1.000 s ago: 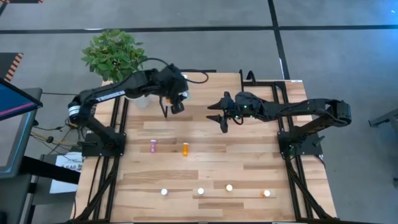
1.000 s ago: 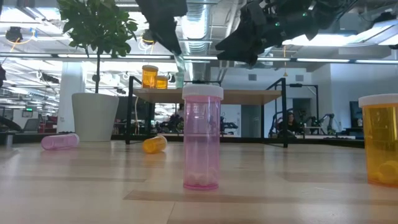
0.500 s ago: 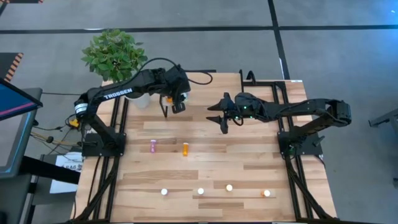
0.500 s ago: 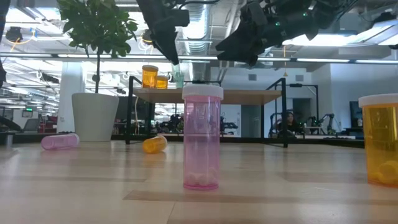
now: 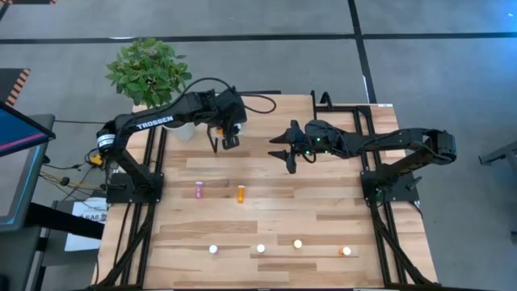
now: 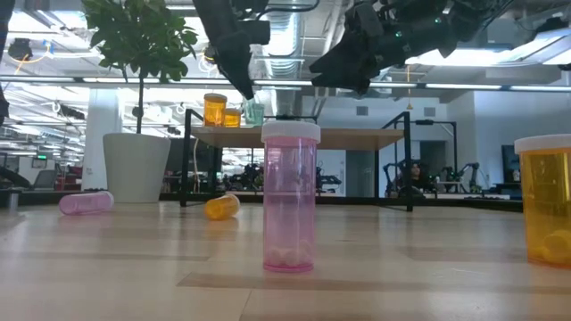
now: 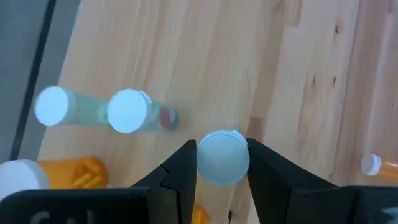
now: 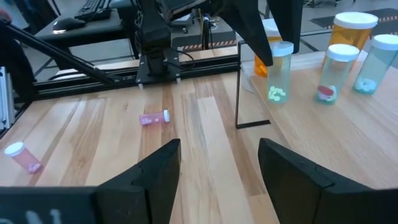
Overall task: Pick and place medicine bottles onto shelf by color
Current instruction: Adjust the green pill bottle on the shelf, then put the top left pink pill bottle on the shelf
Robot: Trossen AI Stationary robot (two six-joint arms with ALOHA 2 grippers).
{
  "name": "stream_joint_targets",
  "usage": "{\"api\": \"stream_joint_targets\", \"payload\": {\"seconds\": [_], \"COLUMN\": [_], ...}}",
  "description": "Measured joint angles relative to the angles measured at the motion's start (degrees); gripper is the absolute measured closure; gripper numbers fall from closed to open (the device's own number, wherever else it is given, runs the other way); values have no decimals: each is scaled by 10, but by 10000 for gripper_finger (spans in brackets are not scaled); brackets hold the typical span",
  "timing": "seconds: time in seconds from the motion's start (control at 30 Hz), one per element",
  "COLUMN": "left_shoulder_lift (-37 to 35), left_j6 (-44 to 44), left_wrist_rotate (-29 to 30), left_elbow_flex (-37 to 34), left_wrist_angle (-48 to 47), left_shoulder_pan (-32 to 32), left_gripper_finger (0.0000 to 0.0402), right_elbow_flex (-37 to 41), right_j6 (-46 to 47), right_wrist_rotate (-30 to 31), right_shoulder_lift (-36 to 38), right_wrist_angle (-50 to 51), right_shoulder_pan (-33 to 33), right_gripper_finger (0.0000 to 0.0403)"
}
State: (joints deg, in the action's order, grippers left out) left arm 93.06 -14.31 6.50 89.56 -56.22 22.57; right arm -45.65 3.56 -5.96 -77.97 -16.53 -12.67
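Note:
My left gripper (image 7: pixel 222 171) is shut on a pale teal medicine bottle (image 6: pixel 254 111) over the shelf (image 6: pixel 357 136); whether its base touches the wood I cannot tell. Two more teal bottles (image 7: pixel 127 111) and orange ones (image 6: pixel 214 109) stand on the shelf. My right gripper (image 8: pixel 217 180) hangs open in the air beside the shelf, with nothing between its fingers. On the table a pink bottle (image 5: pixel 199 189) and an orange one (image 5: pixel 241 193) lie on their sides. Several more bottles stand in a row (image 5: pixel 260 248) near the front edge. My left gripper pinches the teal bottle's white cap (image 7: pixel 222 157) between its two fingers, one on each side. The fingers (image 6: pixel 234 62) come from above, slanting steeply down. The bottle hangs upright below them, its base at the shelf top or just over it.
A potted plant (image 5: pixel 149 73) stands at the table's far left corner, behind the left arm. In the low view a pink bottle (image 6: pixel 290 196) and an orange one (image 6: pixel 546 196) stand close to the camera. The two lying bottles are between the shelf and the front row.
My left gripper has sunk toward the shelf top and tipped a little more downward, still shut on the teal bottle, which has come down with it and stays upright.

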Motion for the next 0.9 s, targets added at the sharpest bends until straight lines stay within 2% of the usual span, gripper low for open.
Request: {"api": "stream_joint_targets", "payload": {"seconds": [0.5,0.9], "left_shoulder_lift": [0,0], "left_j6": [-10,-10], "left_wrist_rotate": [2,14], "left_elbow_flex": [0,0], "left_wrist_angle": [28,42], "left_shoulder_pan": [0,0], "left_gripper_finger": [262,259], "right_elbow_flex": [0,0], "right_j6": [0,0], "right_wrist_rotate": [0,0], "right_shoulder_lift": [0,0], "right_wrist_angle": [0,2], "right_shoulder_pan": [0,0], "right_gripper_finger": [166,166]}}
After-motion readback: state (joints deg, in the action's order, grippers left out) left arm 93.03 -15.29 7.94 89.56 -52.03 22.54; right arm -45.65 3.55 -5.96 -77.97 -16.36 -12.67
